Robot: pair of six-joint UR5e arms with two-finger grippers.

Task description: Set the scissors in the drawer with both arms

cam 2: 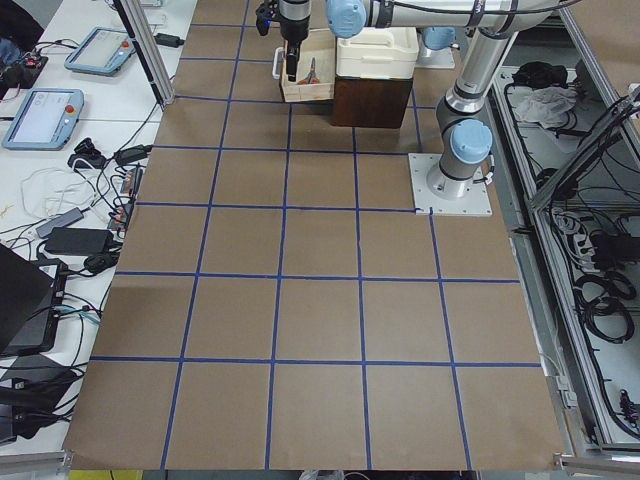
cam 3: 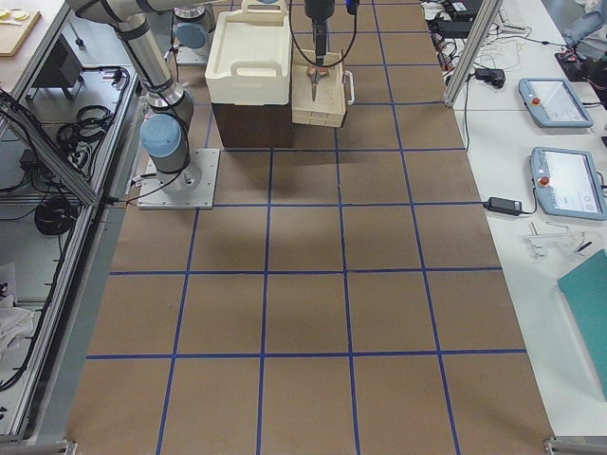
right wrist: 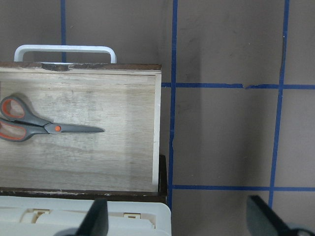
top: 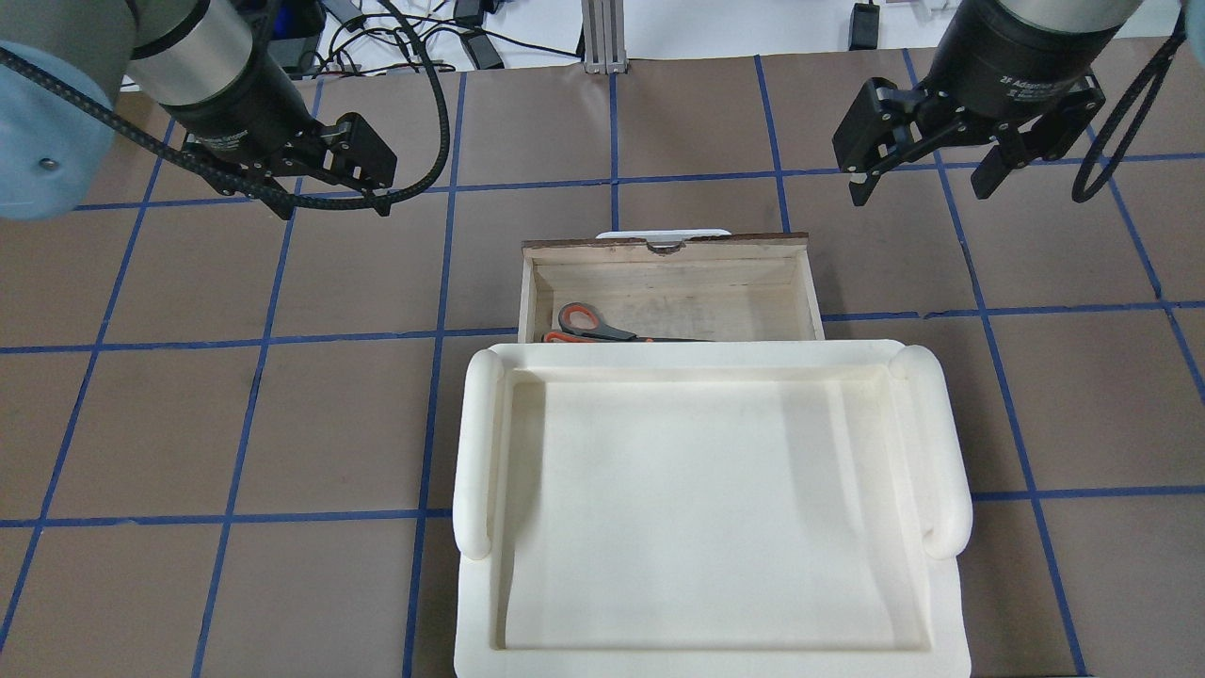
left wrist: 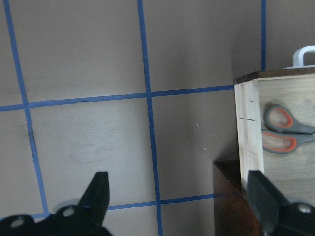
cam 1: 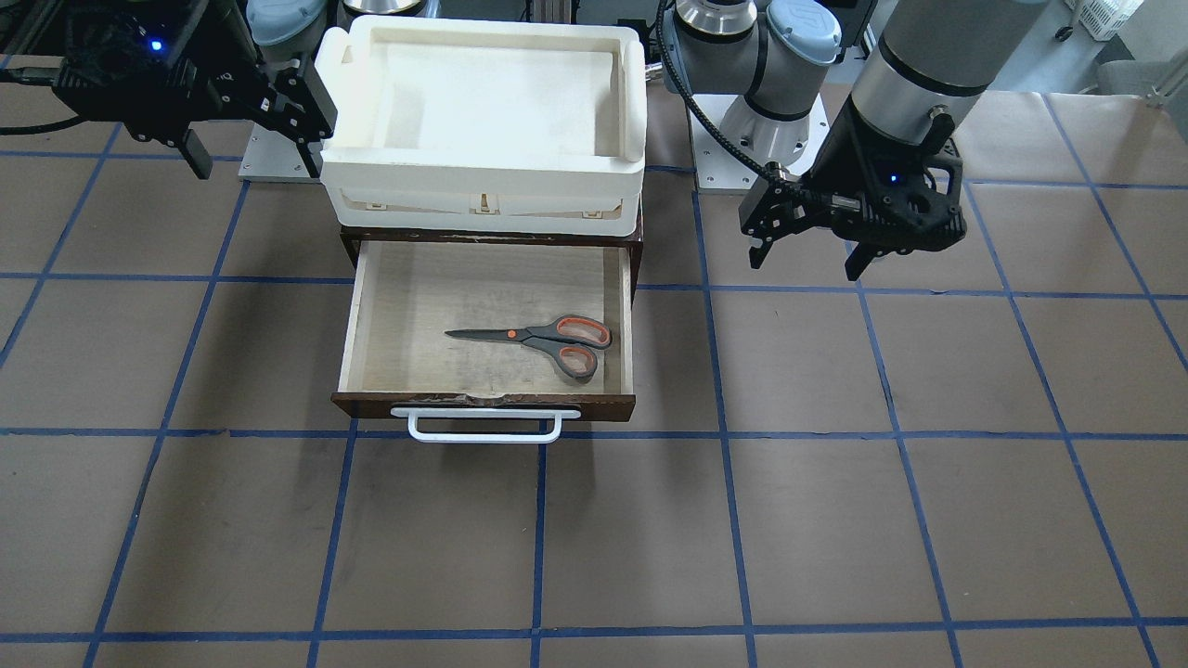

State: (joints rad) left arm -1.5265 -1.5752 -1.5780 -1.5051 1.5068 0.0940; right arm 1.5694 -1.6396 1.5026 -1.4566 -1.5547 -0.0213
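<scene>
Two grippers of mine hang above the table, both spread wide and holding nothing. My left gripper (cam 1: 806,262) is off to my left of the drawer (cam 1: 625,315), its black angular fingers (left wrist: 98,191) parted over matte brown paper ruled with blue tape lines (cam 1: 724,371). My right gripper (top: 920,188) is on the other side, well clear of the drawer, its fingers equally parted and empty.

The scissors (cam 1: 543,339) lie flat on the drawer's pale plywood floor, blades closed into one dark, slim point. Their grey handles, with orange-red inner loops, sit near the drawer wall on my left. The blades point toward my right, and an orange dot marks the pivot. They rest nearer the drawer's front than its back and touch no wall that I can see.

The drawer is pulled out, a shallow rectangular box with light, grainy wooden sides and a dark brown front. The top edge of that front is chipped and ragged at the middle. A smooth white bar handle (cam 1: 484,428) with rounded corners sticks out from it. Above the dark cabinet sits a white plastic tray (cam 1: 483,181), thick-walled and soft-edged, with rolled rims at its two ends.
</scene>
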